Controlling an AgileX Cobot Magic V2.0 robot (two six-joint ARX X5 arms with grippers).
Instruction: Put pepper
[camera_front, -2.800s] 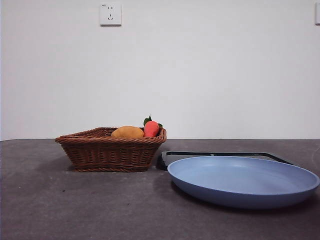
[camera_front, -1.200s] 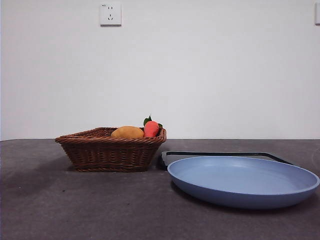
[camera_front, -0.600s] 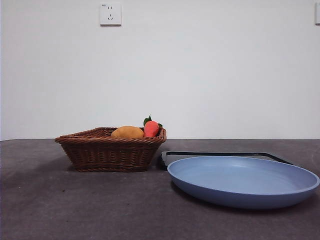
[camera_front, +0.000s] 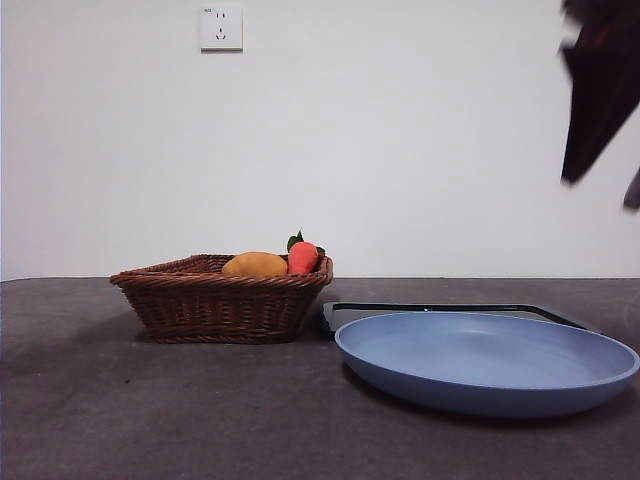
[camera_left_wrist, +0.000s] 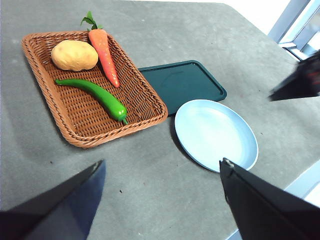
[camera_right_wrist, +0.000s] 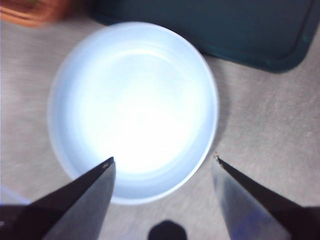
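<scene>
From the front, the basket (camera_front: 222, 298) wall hides the pepper (camera_left_wrist: 94, 92) entirely. The right wrist view is blurred, with the basket only an orange smear at its edge. The right gripper (camera_front: 600, 100) is cut off by the front picture's corner.

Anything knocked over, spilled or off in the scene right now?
Nothing stands out. The pepper lies flat in the basket beside the carrot and potato; the blue plate and green tray sit flat on the table. The right gripper hangs open above the plate.
</scene>
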